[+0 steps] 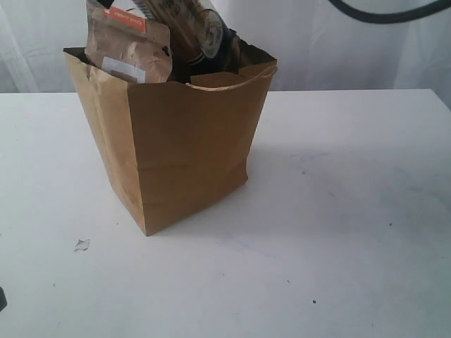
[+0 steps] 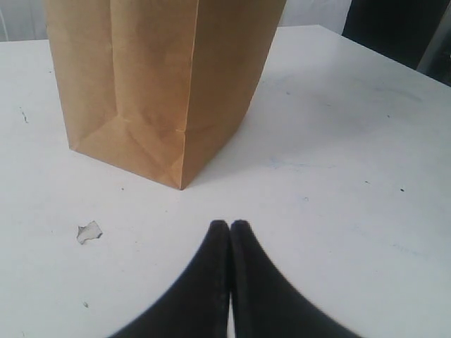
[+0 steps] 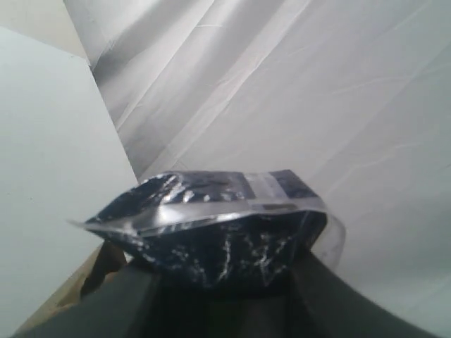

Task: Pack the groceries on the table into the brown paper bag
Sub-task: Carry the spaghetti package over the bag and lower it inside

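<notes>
Two grippers, two jobs: right gripper (image 3: 225,285) was clamped on a dark blue packet (image 3: 211,225), pinched across its width, prob. to carry it over the opening, w/ the brown paper bag (image 1: 190,141) rim close by its fingers; left gripper (image 2: 230,229) sat shut & empty, low over the table (image 2: 366,176), bag's corner just ahead of its tips, prob. parked clear. Brown pouch (image 1: 130,49) already poked out the bag's top.

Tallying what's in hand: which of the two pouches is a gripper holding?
The dark glossy packet, clamped in the right gripper; the brown pouch with the white square just pokes out of the paper bag.
</notes>
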Robot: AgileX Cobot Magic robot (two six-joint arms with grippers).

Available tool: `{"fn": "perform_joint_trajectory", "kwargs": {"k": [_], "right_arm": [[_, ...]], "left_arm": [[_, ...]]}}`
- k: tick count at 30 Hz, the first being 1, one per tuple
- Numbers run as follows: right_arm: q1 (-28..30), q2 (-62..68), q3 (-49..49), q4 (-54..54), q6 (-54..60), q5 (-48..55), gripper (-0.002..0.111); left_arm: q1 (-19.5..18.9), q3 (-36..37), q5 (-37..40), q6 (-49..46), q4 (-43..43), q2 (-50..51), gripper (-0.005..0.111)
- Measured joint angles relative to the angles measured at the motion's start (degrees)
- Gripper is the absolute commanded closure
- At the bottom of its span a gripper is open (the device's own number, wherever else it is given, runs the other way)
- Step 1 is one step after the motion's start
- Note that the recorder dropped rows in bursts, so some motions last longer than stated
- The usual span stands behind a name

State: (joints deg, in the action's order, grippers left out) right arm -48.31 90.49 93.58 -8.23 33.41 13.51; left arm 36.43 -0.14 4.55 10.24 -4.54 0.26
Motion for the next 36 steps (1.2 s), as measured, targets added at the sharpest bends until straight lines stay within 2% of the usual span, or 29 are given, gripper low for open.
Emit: {"fn": "perform_joint_trajectory", "kwargs": {"k": [6, 17, 36], "right_arm": [[-1.1, 0.0, 0.0, 0.6, 0.0, 0.4, 0.108], [-1.3, 0.0, 0.0, 0.7, 0.0, 7.4, 0.108], [2.3, 6.4, 0.0, 0.7, -4.1, 8.9, 0.108]], "left_arm": [[0.0, 0.0, 0.0, 0.0, 0.0, 0.0, 0.107], [0.0, 0.0, 0.0, 0.0, 0.0, 0.0, 0.107], [0.0, 0.0, 0.0, 0.0, 0.0, 0.0, 0.107]]}}
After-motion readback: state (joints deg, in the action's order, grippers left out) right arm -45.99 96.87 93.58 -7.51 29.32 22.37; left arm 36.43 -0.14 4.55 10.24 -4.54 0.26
